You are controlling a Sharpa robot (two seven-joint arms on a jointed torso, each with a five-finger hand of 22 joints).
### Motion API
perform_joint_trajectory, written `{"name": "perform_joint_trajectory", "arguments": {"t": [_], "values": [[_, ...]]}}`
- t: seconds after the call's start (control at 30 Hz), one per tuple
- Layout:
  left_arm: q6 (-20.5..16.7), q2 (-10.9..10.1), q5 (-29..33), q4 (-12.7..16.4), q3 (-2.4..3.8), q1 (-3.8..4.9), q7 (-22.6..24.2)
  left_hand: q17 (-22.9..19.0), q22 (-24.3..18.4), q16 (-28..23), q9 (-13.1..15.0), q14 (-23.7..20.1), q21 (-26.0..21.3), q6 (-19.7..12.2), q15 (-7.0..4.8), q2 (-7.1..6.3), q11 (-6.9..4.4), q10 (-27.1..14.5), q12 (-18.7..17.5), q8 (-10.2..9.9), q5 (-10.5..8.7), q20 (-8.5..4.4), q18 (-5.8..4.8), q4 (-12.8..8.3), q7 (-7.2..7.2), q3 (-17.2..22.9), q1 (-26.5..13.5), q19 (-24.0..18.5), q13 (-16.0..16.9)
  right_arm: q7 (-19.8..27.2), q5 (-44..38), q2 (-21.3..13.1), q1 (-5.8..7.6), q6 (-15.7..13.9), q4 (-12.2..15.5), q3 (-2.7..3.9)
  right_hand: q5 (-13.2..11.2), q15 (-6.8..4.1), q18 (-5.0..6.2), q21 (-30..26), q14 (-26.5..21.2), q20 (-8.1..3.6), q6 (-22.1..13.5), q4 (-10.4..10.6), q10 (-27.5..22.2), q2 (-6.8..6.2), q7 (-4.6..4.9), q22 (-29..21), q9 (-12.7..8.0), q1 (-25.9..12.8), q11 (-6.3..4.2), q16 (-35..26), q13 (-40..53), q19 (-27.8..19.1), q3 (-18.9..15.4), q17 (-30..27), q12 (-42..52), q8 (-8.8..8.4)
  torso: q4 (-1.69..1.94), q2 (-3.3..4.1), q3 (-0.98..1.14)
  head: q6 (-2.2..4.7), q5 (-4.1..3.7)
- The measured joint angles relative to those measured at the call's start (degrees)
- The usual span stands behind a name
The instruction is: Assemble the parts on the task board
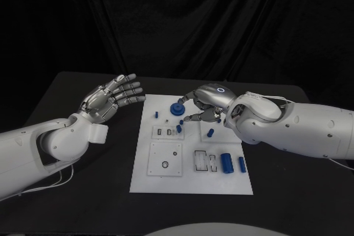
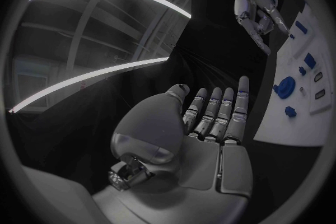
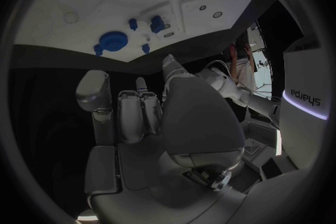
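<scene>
Over the far end of the task board [image 1: 190,187] your right hand [image 1: 205,104] hovers empty, fingers apart, with the round blue part [image 1: 177,109] just beside them; the left hand [image 1: 110,99], spread wide, waits farther off

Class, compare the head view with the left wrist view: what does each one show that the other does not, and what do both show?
Head view alone: the whole task board, with two blue cylinders lying near its right edge and the white square plates with slots.

Left wrist view alone: the long bright lights overhead.

Both: the empty left hand, the round blue part at the board's far end, the right hand over the board, and the black table.
</scene>
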Motion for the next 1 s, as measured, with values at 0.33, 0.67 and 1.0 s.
{"name": "perform_joint_trajectory", "arguments": {"t": [0.33,0.67,1.0], "values": [[-5.16,4.0,-5.74,-3.65,0.12,5.21,-10.09,6.86,27.36,26.98,0.91,14.98,43.45,6.35,-5.73,-2.71,-5.09,10.83,16.9,6.22,-1.84,-2.02,3.01,7.18,0.94,2.26,-1.46,-5.45,5.92,3.0,16.95,-5.27,1.93,-0.39,-1.05,-1.29,0.93,0.0,-0.01,-0.39,0.0,0.23,2.62,-0.87,-0.21,3.27,0.81,0.0,-0.16,2.69,0.67,-0.01,0.0,-0.23,1.38,0.0,0.22,2.02,-0.49,-0.86,0.44,3.56,1.12],[-6.34,8.7,-22.34,-6.58,0.08,6.6,-26.79,55.76,55.68,50.84,3.05,55.55,58.8,11.61,-12.24,-4.76,-11.4,49.85,49.75,16.1,-4.21,-7.5,-2.31,7.89,-0.56,3.12,-2.31,47.47,60.59,3.75,24.92,-7.76,1.4,0.5,-2.94,-1.72,3.84,0.42,-0.01,-0.68,0.0,0.79,3.55,-0.57,-0.43,4.45,0.93,0.0,-0.46,3.4,1.26,-0.01,0.01,-0.06,1.67,0.0,0.22,2.86,-1.66,-4.06,1.73,3.03,3.01],[-8.15,13.55,-44.29,-6.98,0.11,6.73,-39.33,69.95,55.82,51.51,10.0,65.55,57.2,14.19,-14.26,-6.09,-13.75,62.62,54.81,25.34,-12.62,-14.89,-4.46,7.45,-3.17,0.85,-7.63,53.83,70.77,3.89,27.05,-8.69,-0.02,1.09,-3.96,-1.75,4.45,0.42,-0.02,-0.68,0.0,0.84,3.55,-0.57,-0.23,4.77,0.93,0.03,-0.54,3.25,1.45,-0.01,0.01,-0.01,1.67,0.0,0.21,3.09,-3.53,-7.98,3.32,-0.07,4.95]]}}
